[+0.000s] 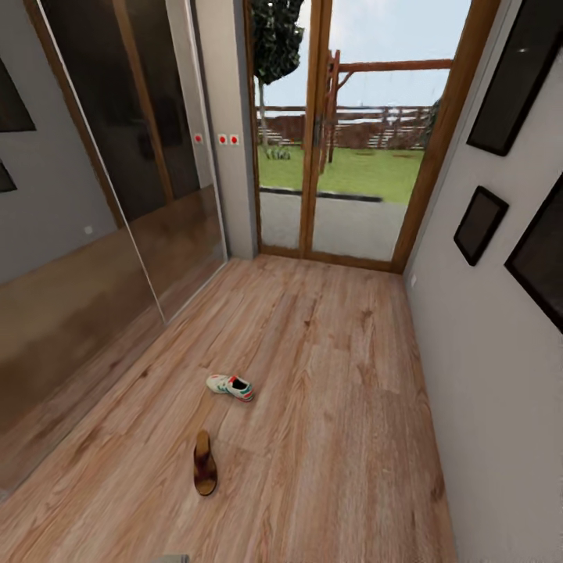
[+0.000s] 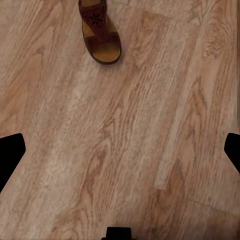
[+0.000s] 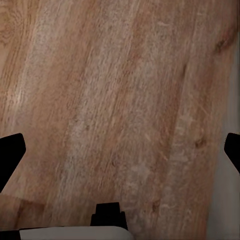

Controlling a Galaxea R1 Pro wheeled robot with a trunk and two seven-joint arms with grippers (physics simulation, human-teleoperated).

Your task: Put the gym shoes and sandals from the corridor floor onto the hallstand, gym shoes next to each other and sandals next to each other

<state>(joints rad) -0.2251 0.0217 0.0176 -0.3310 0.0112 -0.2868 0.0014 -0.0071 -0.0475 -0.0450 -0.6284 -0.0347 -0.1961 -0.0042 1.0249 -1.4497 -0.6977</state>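
One gym shoe [image 1: 231, 386] lies on the corridor floor [image 1: 336, 391], cream-white with green stripes and a red-orange heel, resting on its sole and pointing left. Nearer, and a little to the left of it, one sandal [image 1: 205, 463] lies flat, dark brown with a tan insole, lengthwise along the planks. The two are apart, not touching. The left wrist view catches a sandal [image 2: 100, 31] too

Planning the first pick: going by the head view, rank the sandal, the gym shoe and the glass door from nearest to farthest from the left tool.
1. sandal, on the floor, nearest.
2. gym shoe, just beyond it.
3. glass door, at the corridor's far end.
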